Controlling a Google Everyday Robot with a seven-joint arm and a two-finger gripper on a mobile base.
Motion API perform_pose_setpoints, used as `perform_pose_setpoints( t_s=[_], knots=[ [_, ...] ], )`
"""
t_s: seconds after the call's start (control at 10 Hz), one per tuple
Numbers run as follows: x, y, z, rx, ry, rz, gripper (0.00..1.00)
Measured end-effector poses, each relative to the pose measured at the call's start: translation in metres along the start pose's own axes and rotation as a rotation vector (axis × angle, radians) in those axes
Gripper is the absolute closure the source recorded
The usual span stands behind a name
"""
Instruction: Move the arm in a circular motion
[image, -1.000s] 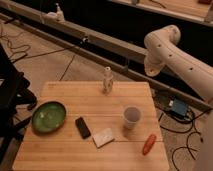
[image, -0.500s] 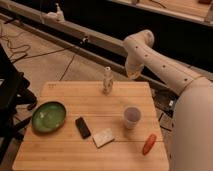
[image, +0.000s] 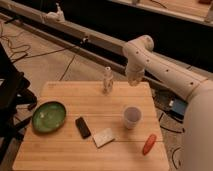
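I see the arm (image: 165, 72) reaching in from the right, elbow raised beyond the tabletop's (image: 65, 145) far edge. Its claw (image: 134, 79) hangs beside the white bottle (image: 107, 80); I cannot tell its grip state.

arm (image: 167, 74): swung left since 1 s ago, now filling the right edge
elbow (image: 142, 44): nearer the bottle (image: 107, 80)
gripper (image: 134, 79): moved left, over the table (image: 65, 150) far edge, right of bottle
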Motion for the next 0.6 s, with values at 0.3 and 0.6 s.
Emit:
perform_pose_setpoints(
  t_s=[0.3, 0.6],
  knots=[
    [-0.009, 0.063, -0.019, -0.086, 0.031, 0.121, 1.0],
    [0.029, 0.077, -0.025, -0.124, 0.076, 0.207, 1.0]
  ],
)
